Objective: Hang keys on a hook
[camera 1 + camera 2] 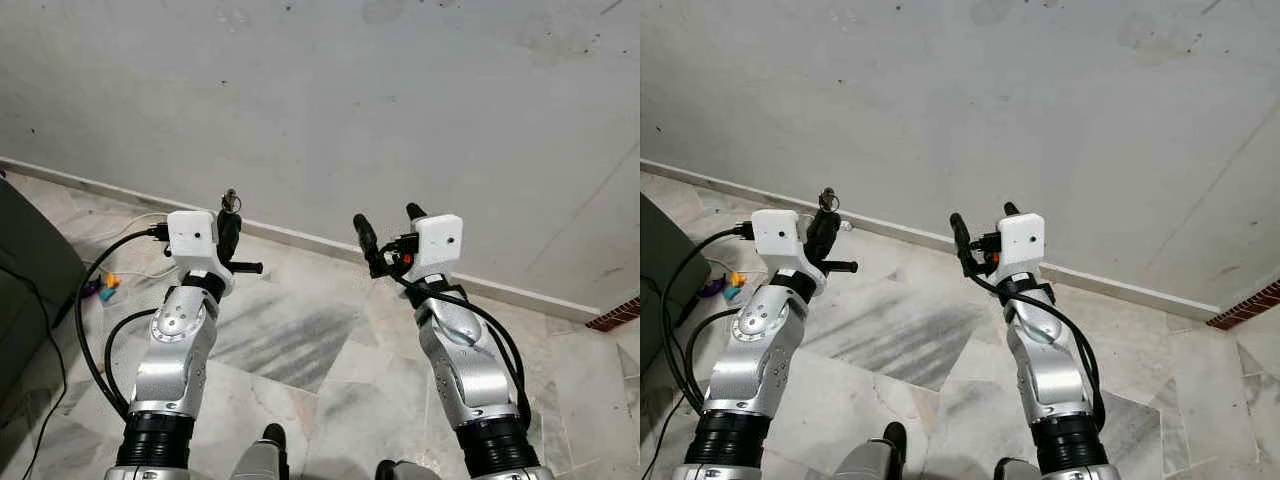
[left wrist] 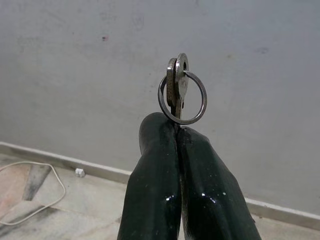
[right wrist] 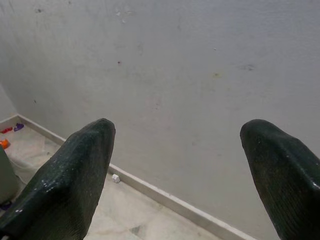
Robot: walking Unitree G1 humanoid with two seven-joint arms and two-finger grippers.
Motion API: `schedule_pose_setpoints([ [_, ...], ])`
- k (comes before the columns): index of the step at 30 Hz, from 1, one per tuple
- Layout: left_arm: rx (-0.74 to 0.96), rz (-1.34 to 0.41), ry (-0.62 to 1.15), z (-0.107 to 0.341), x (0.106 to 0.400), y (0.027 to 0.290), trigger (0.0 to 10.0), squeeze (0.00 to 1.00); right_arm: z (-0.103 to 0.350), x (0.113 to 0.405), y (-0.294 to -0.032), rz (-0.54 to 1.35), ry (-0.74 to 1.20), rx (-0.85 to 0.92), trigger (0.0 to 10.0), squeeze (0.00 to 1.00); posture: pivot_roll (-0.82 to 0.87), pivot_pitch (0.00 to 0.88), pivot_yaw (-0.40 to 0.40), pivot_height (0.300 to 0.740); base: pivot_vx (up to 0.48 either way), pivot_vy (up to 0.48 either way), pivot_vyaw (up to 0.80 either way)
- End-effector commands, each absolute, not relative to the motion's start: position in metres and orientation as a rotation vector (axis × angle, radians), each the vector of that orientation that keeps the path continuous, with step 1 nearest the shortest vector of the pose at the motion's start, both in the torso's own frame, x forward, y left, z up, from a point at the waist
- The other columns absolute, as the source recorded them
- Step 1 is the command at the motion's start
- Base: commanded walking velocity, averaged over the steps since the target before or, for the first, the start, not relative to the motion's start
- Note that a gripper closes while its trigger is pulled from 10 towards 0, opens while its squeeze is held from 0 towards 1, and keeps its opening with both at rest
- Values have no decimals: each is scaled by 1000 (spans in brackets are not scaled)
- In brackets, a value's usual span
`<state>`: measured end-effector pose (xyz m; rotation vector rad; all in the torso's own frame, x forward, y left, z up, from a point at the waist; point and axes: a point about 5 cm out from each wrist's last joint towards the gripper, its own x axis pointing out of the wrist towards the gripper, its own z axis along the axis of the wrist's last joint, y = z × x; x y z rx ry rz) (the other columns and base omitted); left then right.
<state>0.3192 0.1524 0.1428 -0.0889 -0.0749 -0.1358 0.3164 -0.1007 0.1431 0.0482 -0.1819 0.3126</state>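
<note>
Since my left fingers [image 2: 177, 150] pinch the keys [image 2: 177, 92] only by the blades, ring [image 2: 192, 107] poking up past them toward the wall [image 1: 400, 100], a jolt could twist them loose onto the floor [image 1: 300, 330]. I judge no hook within reach yet. My right fingers [image 3: 95, 150] are spread, empty, held up beside the left.

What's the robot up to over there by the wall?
It faces a bare grey wall with both arms raised. The left gripper is shut on a pair of keys on a metal ring, held up above its fingertips. The right gripper is open and holds nothing. No hook is in sight, so the keys are not yet hung.
</note>
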Motion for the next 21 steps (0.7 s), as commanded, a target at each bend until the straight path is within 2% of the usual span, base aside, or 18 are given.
schedule_pose_setpoints([
  [1,-84,-131,-88,145,317,156,10000,0,143,313,-99,325,-190,54,10000,0,-27,194,41,740,251,0,0],
  [21,-96,-134,-83,144,316,157,10000,0,145,313,-100,306,-208,48,10000,0,-26,196,44,740,387,0,0],
])
